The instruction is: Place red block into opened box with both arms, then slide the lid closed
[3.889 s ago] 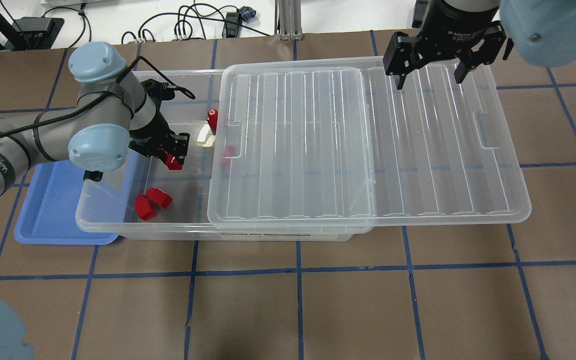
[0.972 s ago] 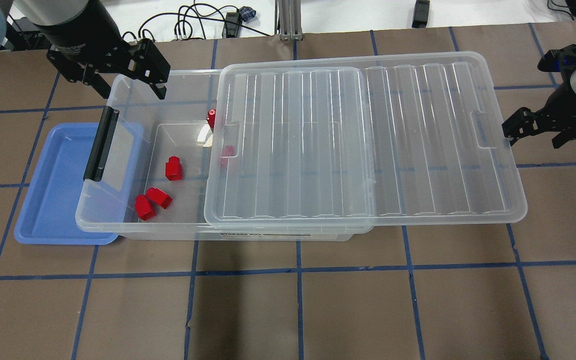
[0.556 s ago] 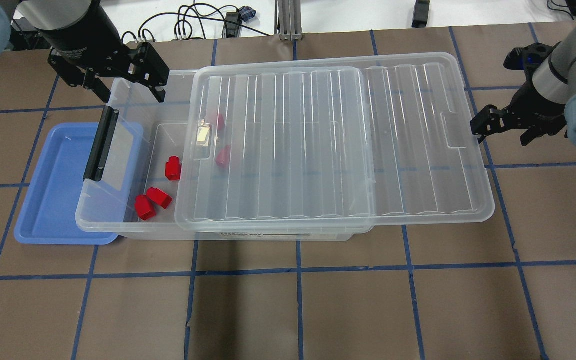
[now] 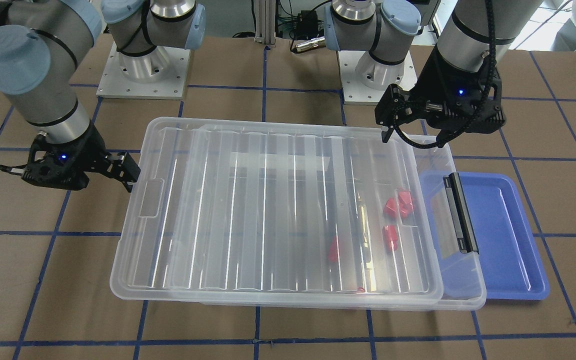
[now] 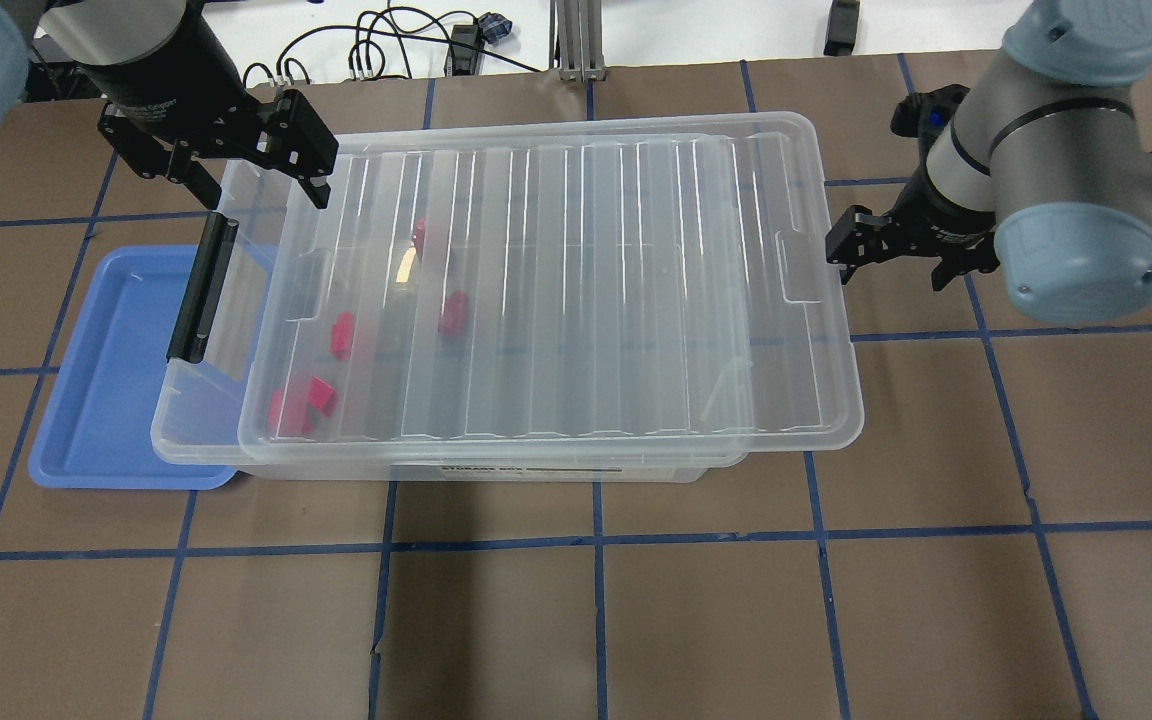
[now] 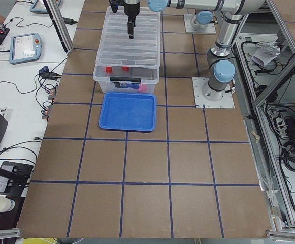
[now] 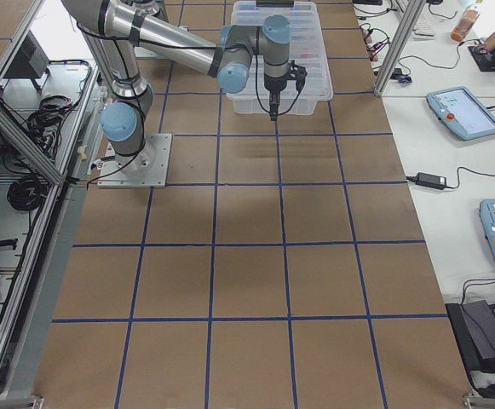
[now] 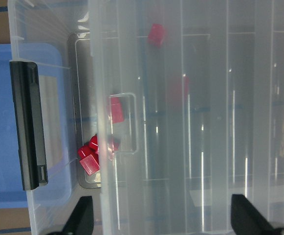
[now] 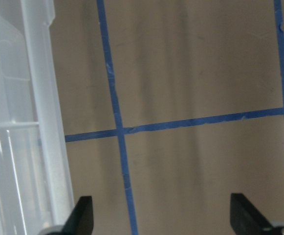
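Observation:
The clear ribbed lid (image 5: 576,290) lies over most of the box (image 5: 186,440); a strip by the black latch bar (image 5: 201,290) stays uncovered, and the lid overhangs the box's right end. Several red blocks (image 5: 342,335) lie inside, seen through the lid, and in the left wrist view (image 8: 116,108). My right gripper (image 5: 891,262) is open, one finger against the lid's right short edge near the notch. My left gripper (image 5: 236,165) hangs open and empty above the box's far left corner.
A blue tray (image 5: 96,400) sits partly under the box's latch end. Cables and a metal post lie beyond the table's far edge. Brown table with blue tape lines spreads in front of the box and to its right.
The left gripper let a red block go in the box and rose to the far left corner. The right gripper moved left, and the lid slid left over the box with it.

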`<state>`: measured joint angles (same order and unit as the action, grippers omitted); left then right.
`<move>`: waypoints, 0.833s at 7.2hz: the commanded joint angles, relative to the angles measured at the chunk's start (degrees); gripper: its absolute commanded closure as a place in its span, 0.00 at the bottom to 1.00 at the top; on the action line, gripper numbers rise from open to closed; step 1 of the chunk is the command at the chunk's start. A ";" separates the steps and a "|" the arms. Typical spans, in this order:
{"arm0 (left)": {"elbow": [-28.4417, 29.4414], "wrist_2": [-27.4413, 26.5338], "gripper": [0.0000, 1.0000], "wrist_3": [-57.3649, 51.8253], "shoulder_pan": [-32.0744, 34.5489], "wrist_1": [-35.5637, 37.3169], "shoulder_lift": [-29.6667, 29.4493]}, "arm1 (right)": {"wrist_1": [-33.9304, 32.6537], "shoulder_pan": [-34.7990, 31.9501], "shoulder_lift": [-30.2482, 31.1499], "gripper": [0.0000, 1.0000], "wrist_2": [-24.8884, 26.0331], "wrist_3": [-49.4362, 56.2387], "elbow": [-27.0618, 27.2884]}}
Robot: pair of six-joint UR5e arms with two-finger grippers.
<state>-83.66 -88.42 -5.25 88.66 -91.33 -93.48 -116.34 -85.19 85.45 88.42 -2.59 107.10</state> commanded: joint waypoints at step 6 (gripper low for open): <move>-0.01 -0.17 0.00 0.06 -0.07 0.71 0.32 | 20.46 -5.77 2.97 0.00 1.94 -3.20 -18.08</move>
<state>-83.67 -88.46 -5.15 88.64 -90.66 -93.22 -105.23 -90.01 87.59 91.27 -5.33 96.68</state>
